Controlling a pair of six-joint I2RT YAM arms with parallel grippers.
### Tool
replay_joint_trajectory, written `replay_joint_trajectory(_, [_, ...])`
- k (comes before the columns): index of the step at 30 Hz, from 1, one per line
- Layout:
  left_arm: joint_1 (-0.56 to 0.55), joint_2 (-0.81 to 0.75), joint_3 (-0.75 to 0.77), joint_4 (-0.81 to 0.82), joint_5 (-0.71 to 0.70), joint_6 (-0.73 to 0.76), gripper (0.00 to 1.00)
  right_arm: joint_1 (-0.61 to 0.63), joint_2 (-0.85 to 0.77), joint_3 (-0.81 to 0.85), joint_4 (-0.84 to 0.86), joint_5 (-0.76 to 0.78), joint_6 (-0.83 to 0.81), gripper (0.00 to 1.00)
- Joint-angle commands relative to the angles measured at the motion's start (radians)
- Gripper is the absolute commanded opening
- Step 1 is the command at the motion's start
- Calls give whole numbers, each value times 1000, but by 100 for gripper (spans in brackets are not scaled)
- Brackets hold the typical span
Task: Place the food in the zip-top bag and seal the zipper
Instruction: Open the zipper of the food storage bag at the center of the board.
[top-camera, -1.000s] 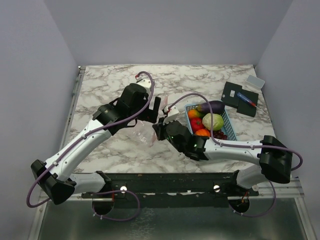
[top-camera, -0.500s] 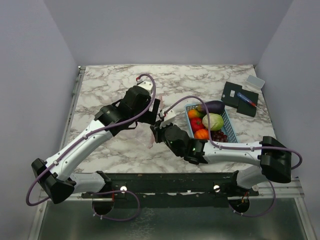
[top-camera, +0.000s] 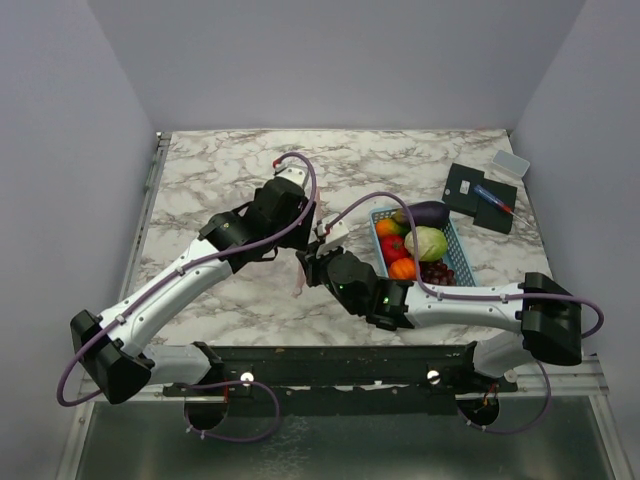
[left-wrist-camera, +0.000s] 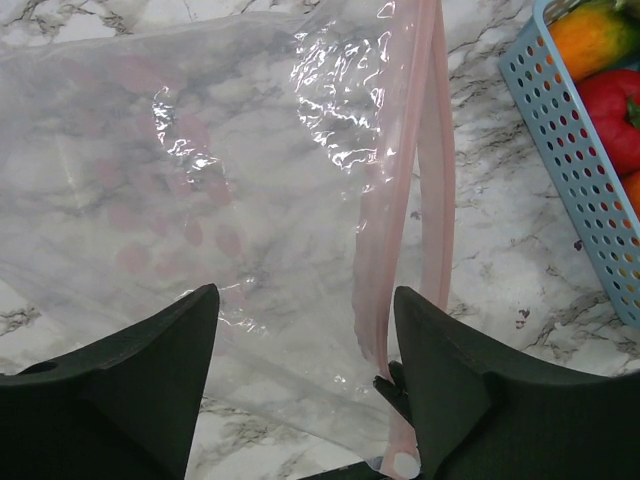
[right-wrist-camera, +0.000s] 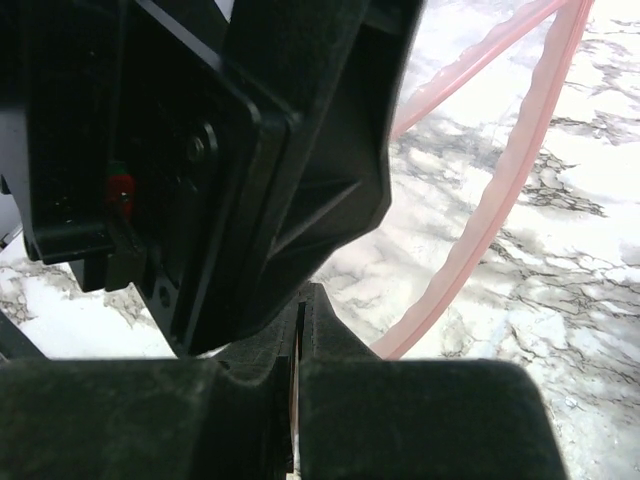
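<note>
- Around my left claw (left-wrist-camera: 300, 330), the zip-top bag (left-wrist-camera: 230, 190) runs off the top and left edges. The lower end of the zipper (left-wrist-camera: 437, 170) shows beside one of my fingers.
- The blue basket (left-wrist-camera: 575, 190) is cut by the right edge, so only parts of an orange piece (left-wrist-camera: 595, 35) and a red piece (left-wrist-camera: 618, 115) show.
- Above my right claw (right-wrist-camera: 298, 345), a black housing (right-wrist-camera: 220, 140) fills the upper left of the view, close and blurred. I cannot tell whether any film sits between my pressed fingers.
- From above, my arms cover both claws and most of the bag.
- The items on the dark pad (top-camera: 480, 192) at the far right of the bench (top-camera: 220, 170) are too small to name.

Left hand (left-wrist-camera: 305, 375) close before right hand (right-wrist-camera: 298, 345)
</note>
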Motion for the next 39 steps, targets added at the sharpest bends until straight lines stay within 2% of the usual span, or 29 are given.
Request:
replay_joint_trajectory(1, [-7,2,-8,16,-30,-14,68,11,4,31,8,66,-4,1])
replay_joint_trajectory(8, [-7,27,-31,20,-32,-16,46,13,0,30,4,72,9,1])
replay_joint_trajectory(19, [-8,31,-49,49,65,-12,0,17,1,28,2,104,20,1])
replay_joint_trajectory(24, [-7,17,-52,53,72,-12,0,18,-15,32,-29,101,37,2])
replay_joint_trajectory(26, [-7,11,-53,53,64,-13,0,18,-25,43,-66,103,55,9])
replay_joint_trajectory(29, [-7,5,-50,53,61,-16,0,18,-49,47,-110,95,78,25])
replay_joint_trajectory(32, [-7,1,-46,51,60,-18,0,18,-76,55,-166,101,113,37])
replay_joint_trajectory(34, [-7,-3,-43,51,64,-15,0,18,-96,65,-218,123,149,42])
replay_joint_trajectory(39, [-7,-13,-33,36,86,-3,0,18,-136,96,-347,182,217,44])
